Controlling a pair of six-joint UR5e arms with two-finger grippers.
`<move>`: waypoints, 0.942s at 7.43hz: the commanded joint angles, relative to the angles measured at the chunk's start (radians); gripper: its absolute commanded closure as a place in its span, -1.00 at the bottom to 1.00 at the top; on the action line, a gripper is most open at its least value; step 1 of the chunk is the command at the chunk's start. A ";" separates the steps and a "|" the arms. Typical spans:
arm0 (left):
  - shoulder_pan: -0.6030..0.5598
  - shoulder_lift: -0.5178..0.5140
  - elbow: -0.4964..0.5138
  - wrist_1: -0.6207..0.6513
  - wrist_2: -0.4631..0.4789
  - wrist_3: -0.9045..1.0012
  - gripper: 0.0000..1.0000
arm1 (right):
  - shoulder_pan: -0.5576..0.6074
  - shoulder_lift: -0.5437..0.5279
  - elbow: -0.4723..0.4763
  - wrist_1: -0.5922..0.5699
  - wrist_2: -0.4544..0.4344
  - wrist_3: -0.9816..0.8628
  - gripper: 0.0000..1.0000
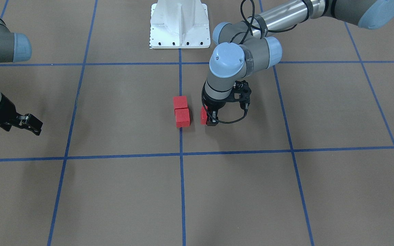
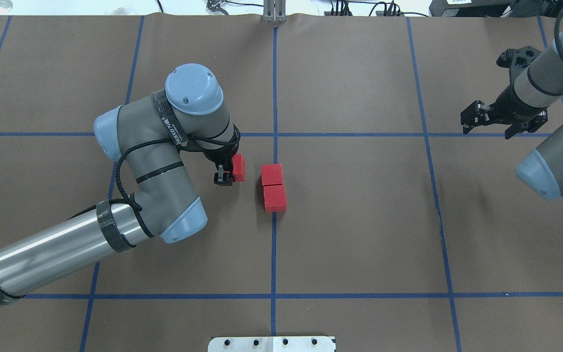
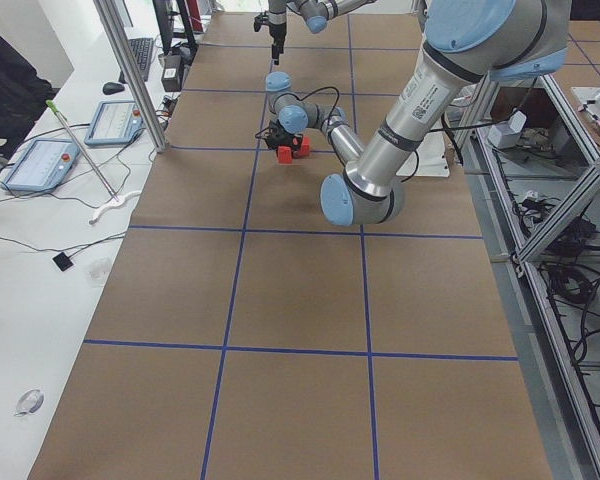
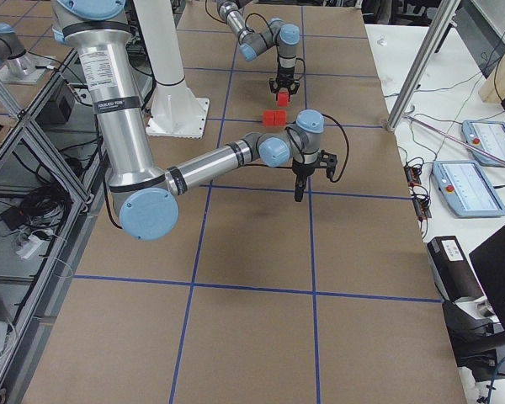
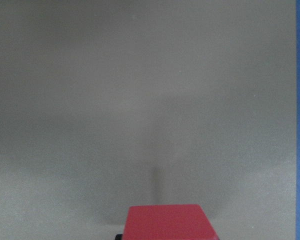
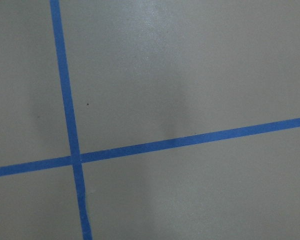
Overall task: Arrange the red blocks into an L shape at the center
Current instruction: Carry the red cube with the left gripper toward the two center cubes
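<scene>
Left gripper (image 2: 229, 172) is clamped on one red block (image 2: 238, 167). Just rightward — across a narrow gap — the touching pair (image 2: 274, 188) is lined along the tape (image 2: 274, 98).

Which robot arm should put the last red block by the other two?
Left. The left gripper holds the third block beside the pair; the right gripper hangs open far away.
</scene>
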 commanded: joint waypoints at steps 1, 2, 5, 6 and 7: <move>0.015 0.001 0.007 0.002 0.012 -0.005 1.00 | 0.000 -0.001 0.000 0.000 0.000 0.001 -0.99; 0.015 -0.001 0.017 0.002 0.010 -0.032 1.00 | 0.000 -0.001 0.000 0.000 0.000 0.001 -0.99; 0.041 -0.016 0.036 -0.001 0.012 -0.097 1.00 | 0.000 -0.001 0.001 0.000 0.001 0.001 -0.99; 0.043 -0.022 0.053 -0.003 0.012 -0.109 1.00 | 0.000 -0.001 0.000 0.000 0.001 0.001 -0.99; 0.043 -0.039 0.060 -0.003 0.012 -0.112 1.00 | 0.000 0.000 0.000 0.000 0.001 0.001 -0.99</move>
